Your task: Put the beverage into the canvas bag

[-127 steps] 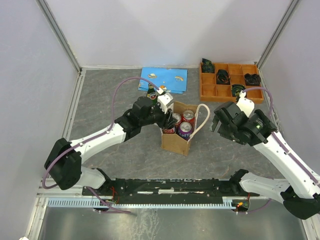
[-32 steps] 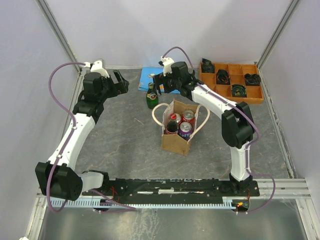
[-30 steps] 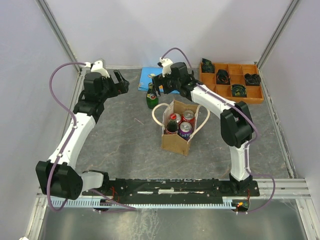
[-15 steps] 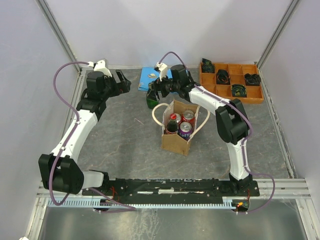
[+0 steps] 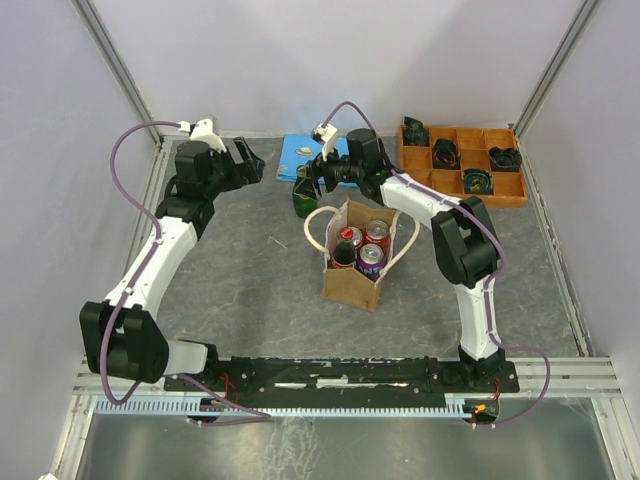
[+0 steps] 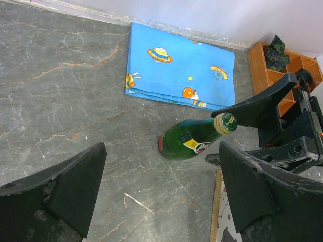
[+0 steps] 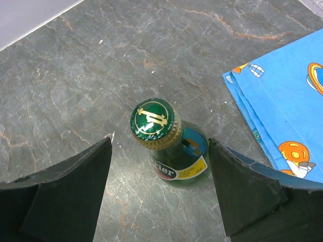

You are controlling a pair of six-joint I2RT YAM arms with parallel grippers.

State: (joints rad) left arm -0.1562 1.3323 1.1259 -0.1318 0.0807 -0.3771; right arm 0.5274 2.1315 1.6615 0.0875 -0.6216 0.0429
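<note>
Behind the far left corner of the canvas bag [image 5: 350, 285], the green bottle [image 7: 155, 122] stands upright on the grey table [image 5: 250, 280], long axis vertical, gold-rimmed cap pointing straight up. It sits between the bag and a folded blue cloth [image 6: 181, 65], close to both, with the bag's cream left handle [image 5: 314, 228] looping out toward it. The right gripper [image 7: 160, 145] reaches in from the right, fingers spread wide on either side of the neck with a gap on each side. The left gripper [image 5: 248, 163], also spread wide and holding nothing, is well off to the left near the wall. Bare tabletop lies left of the bottle. Three cans [image 5: 372, 256] stand in the bag's mouth; an orange tray [image 5: 500, 202] sits at far right.
</note>
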